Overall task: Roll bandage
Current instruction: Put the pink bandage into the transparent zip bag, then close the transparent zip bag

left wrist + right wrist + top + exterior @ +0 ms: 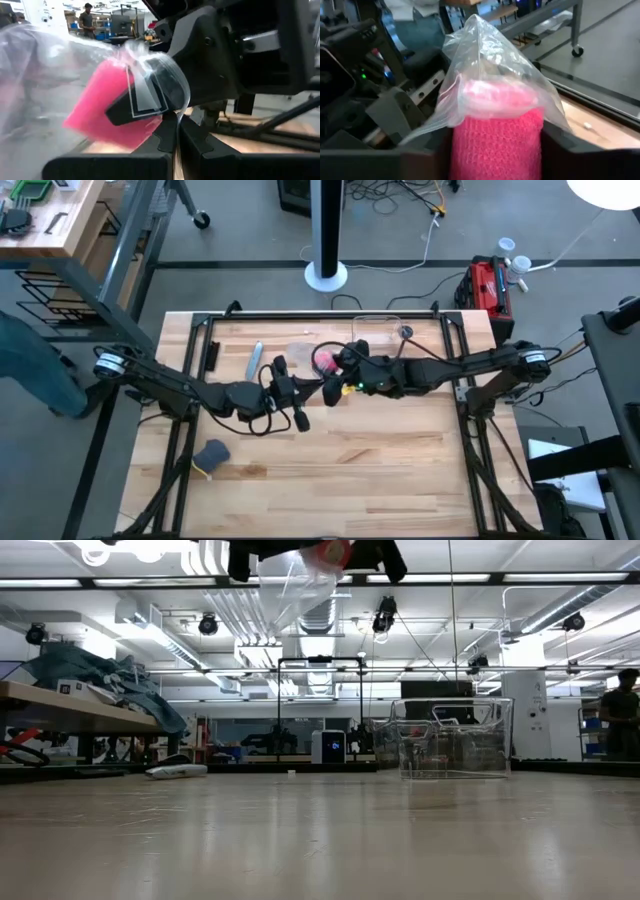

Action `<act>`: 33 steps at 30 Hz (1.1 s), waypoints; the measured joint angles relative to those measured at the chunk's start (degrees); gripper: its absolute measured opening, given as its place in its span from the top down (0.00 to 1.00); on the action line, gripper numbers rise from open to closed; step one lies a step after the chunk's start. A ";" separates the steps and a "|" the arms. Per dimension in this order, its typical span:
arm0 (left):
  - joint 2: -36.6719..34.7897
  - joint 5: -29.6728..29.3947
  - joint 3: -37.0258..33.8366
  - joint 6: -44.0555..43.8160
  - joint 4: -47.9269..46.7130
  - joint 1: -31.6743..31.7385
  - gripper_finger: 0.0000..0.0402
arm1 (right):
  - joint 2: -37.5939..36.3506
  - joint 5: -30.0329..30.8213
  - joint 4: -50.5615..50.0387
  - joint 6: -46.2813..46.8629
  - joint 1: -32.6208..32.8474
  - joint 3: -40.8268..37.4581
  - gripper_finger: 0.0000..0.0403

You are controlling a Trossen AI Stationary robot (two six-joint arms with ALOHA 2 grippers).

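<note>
The bandage (495, 140) is a compact pink roll held high above the table's middle, also seen as the roll (325, 360) from above. Its far end sits inside a clear crinkled plastic bag (490, 60). My right gripper (495, 165) has the roll between its two fingers. My left gripper (177, 145) faces it from the table's left side, level and shut on the bag's film. In the low view the bag (300, 590) and roll (330, 552) hang at the top, well clear of the table. My left gripper pinches a thin edge of the bag's film (178, 125) between its shut fingers, coming level from the table's left side. The bag is lifted clear and bulges away around the roll. My right gripper pinches the roll's two opposite sides (535, 145) between its fingers, coming from the table's right and slanting slightly down. One finger (135, 107) lies against the roll with bag film draped over it. The roll is clear of the table.
A clear plastic box (378, 328) stands at the far edge, also seen as the box (450, 735). A pale tube (254, 360) lies far left and a dark grey-blue lump (212, 453) near left. People stand in the room behind (625, 710).
</note>
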 joint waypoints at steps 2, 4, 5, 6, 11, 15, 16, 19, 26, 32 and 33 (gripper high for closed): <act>0.00 -0.04 0.00 -1.14 1.06 0.00 1.00 | 0.00 0.50 -2.51 0.82 -0.03 1.04 0.23; 0.00 -0.07 0.00 -2.83 2.05 0.00 1.00 | -0.04 0.83 -3.98 1.90 -0.04 1.66 0.14; 0.00 -0.12 0.00 -3.79 2.46 0.00 1.00 | -0.04 0.85 -4.34 1.93 -0.04 1.97 0.11; 0.00 -0.18 0.00 -4.81 2.78 0.00 1.00 | -0.04 0.82 -4.51 1.91 -0.04 2.15 0.09; 0.00 -0.43 0.00 -11.03 3.73 0.36 1.00 | -0.32 0.58 -6.54 1.96 0.11 2.97 0.08; 0.00 -0.51 0.07 -13.57 4.18 0.49 1.00 | -1.72 -0.29 -9.01 2.22 0.40 3.18 0.08; 0.00 -1.07 0.07 -14.12 4.30 0.52 1.00 | -2.21 -0.40 -9.70 2.23 0.58 3.18 0.08; -0.12 -2.03 -0.47 -15.40 5.06 0.95 1.00 | -4.17 -2.51 -12.51 2.33 1.49 3.15 0.08; -0.26 0.72 -4.76 -21.95 13.19 3.52 1.00 | -7.15 -5.45 -22.57 5.41 5.17 3.05 0.08; -0.28 4.06 -8.07 -29.55 14.98 5.93 1.00 | -8.79 -5.38 -27.06 5.61 7.33 3.02 0.08; -0.28 4.79 -8.28 -30.87 15.53 6.11 1.00 | -8.90 -4.61 -28.22 5.61 7.73 3.02 0.08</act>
